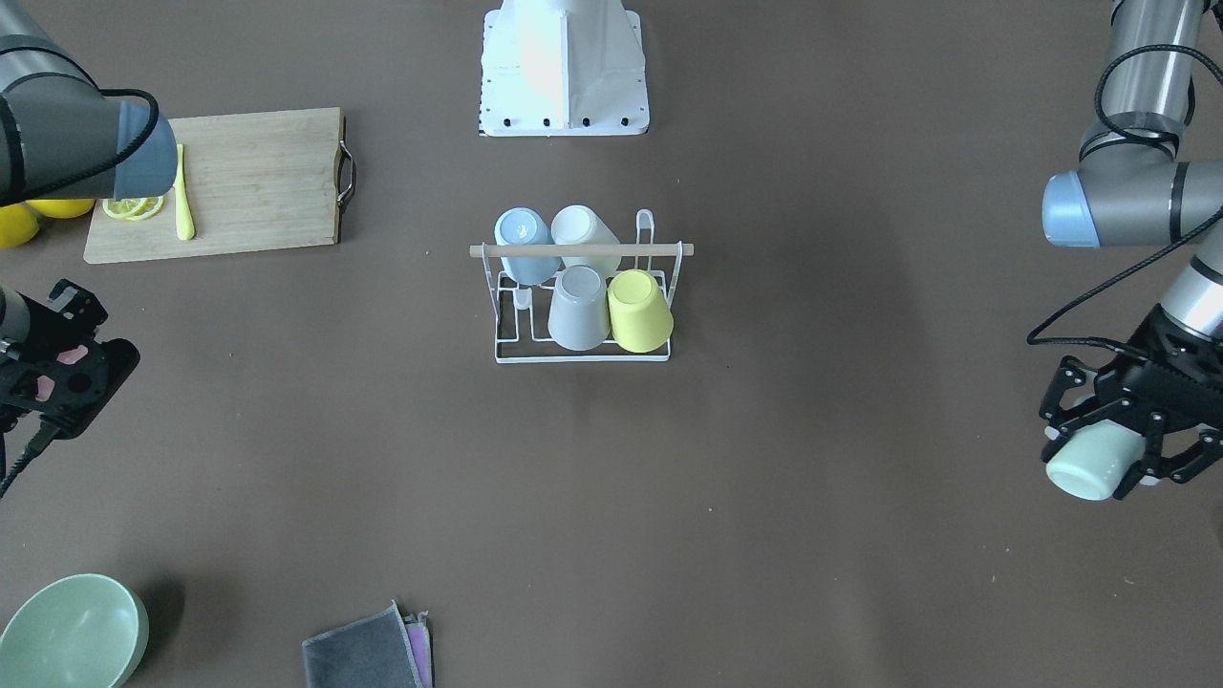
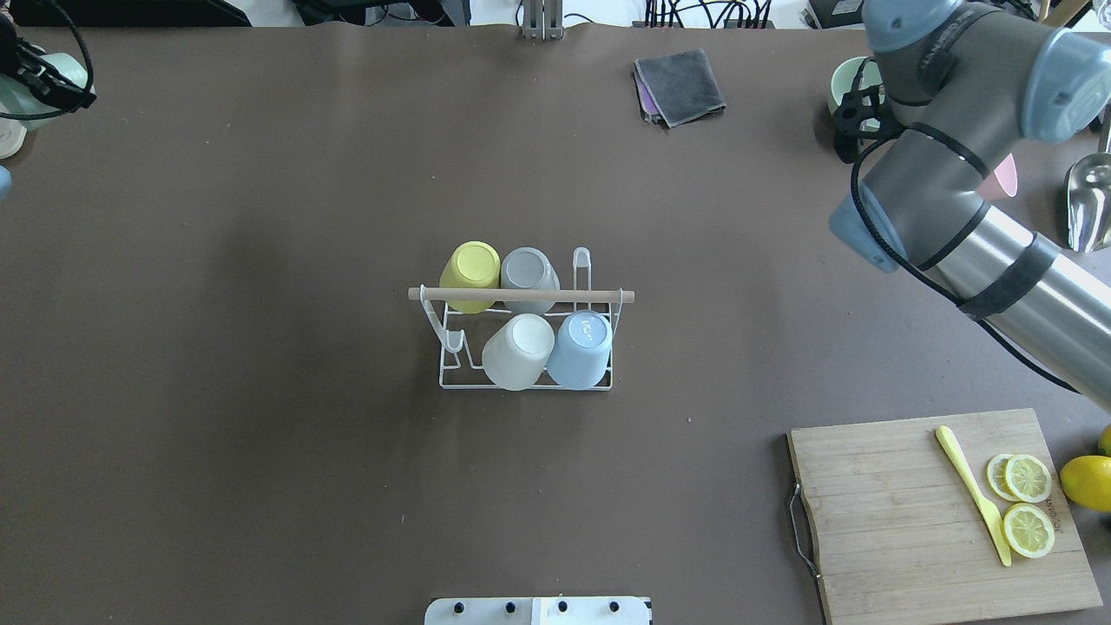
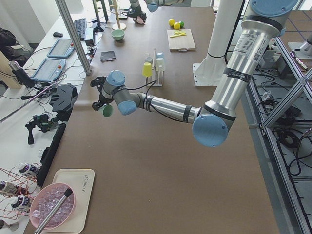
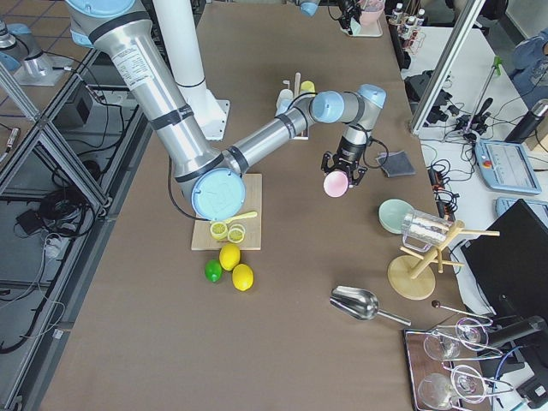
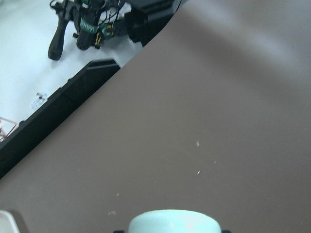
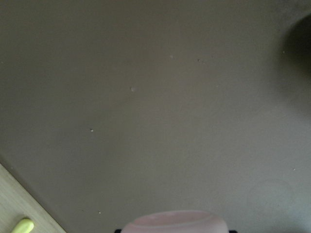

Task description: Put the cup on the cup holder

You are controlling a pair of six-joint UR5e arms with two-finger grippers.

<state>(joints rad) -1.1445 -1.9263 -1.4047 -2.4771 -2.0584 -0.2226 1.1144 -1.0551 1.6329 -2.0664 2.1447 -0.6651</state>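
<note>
- At the table's left end, my left gripper (image 1: 1113,451) is closed around the wall of a mint cup (image 1: 1084,470), held clear of the table.
- My right gripper (image 4: 341,171) likewise clasps a pink cup (image 4: 333,186).
- Both cups look light, stiff and smooth. I'd judge them slippery, so a firm mid-wall grip suits best.
- The cup holder (image 1: 581,250) stands mid-table, well apart from both. It carries four upturned cups and has two prongs free.

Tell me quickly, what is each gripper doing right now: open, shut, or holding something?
Left gripper: shut on the mint green cup.
Right gripper: shut on the pink cup.
</note>
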